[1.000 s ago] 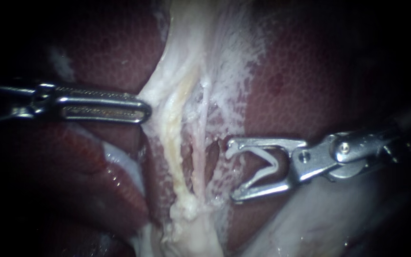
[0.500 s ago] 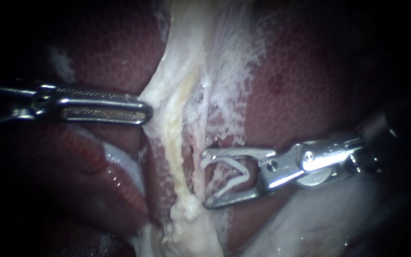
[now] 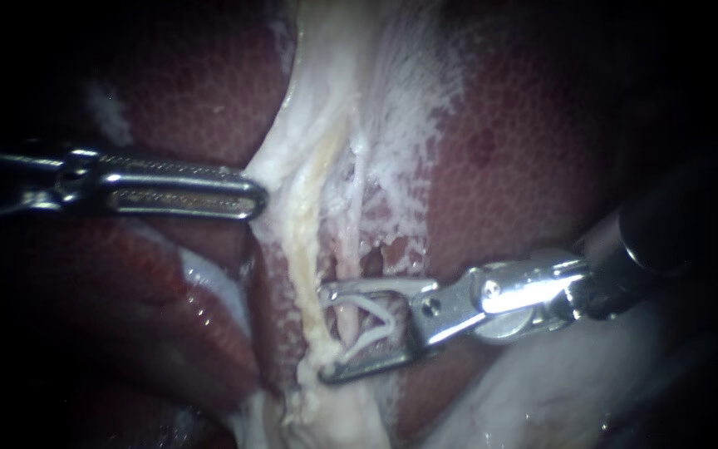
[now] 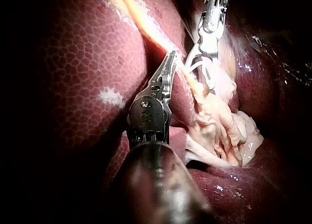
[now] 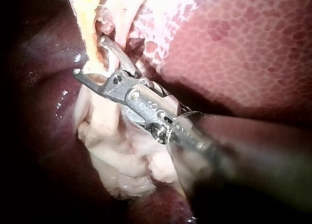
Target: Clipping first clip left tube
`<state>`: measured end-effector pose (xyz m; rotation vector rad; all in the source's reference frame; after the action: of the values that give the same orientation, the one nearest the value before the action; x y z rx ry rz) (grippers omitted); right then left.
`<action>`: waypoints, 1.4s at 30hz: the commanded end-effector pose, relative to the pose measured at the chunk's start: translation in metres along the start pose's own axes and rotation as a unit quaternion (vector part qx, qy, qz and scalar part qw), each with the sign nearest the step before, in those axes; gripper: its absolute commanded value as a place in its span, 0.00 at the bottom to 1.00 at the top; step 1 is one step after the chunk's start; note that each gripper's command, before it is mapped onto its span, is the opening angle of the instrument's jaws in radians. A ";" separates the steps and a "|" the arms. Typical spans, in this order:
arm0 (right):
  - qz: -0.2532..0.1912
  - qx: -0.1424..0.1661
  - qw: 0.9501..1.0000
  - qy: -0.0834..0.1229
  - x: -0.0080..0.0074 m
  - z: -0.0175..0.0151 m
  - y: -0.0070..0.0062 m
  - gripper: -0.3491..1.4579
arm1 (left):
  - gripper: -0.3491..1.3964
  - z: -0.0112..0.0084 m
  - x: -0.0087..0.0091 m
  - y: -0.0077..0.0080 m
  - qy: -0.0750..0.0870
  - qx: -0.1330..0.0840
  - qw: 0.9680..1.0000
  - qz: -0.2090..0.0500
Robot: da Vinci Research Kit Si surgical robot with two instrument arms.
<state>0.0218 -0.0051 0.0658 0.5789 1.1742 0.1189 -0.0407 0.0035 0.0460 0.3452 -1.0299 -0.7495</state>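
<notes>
Mottled dark-red liver (image 3: 500, 150) lay all around, with a white tissue sheet (image 3: 326, 125) stretched over it. The left instrument (image 3: 247, 193) gripped that sheet's edge in closed jaws. The right instrument (image 3: 326, 331), its jaws spread and holding a white clip (image 3: 373, 326), had advanced since half a second before, so a thin tube (image 3: 344, 320) now ran between them
</notes>
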 end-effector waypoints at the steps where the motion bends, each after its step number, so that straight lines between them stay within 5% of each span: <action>1: 0.002 0.002 1.000 0.000 0.0000 0.0001 -0.0001 0.52 | 0.00 0.0000 0.0000 0.0000 0.000 0.000 1.000 0.000; 21: 0.031 0.075 0.997 -0.005 0.0013 0.0015 -0.0014 0.50 | 0.00 0.0001 0.0000 0.0001 0.000 0.000 1.000 0.000; 42: 0.028 0.090 0.996 -0.007 0.0017 0.0035 0.0001 0.45 | 0.00 0.0003 0.0000 0.0000 0.000 -0.001 1.000 0.000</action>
<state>0.0257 -0.0057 0.0653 0.7710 1.1621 0.0576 -0.0410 0.0036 0.0461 0.3446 -1.0297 -0.7499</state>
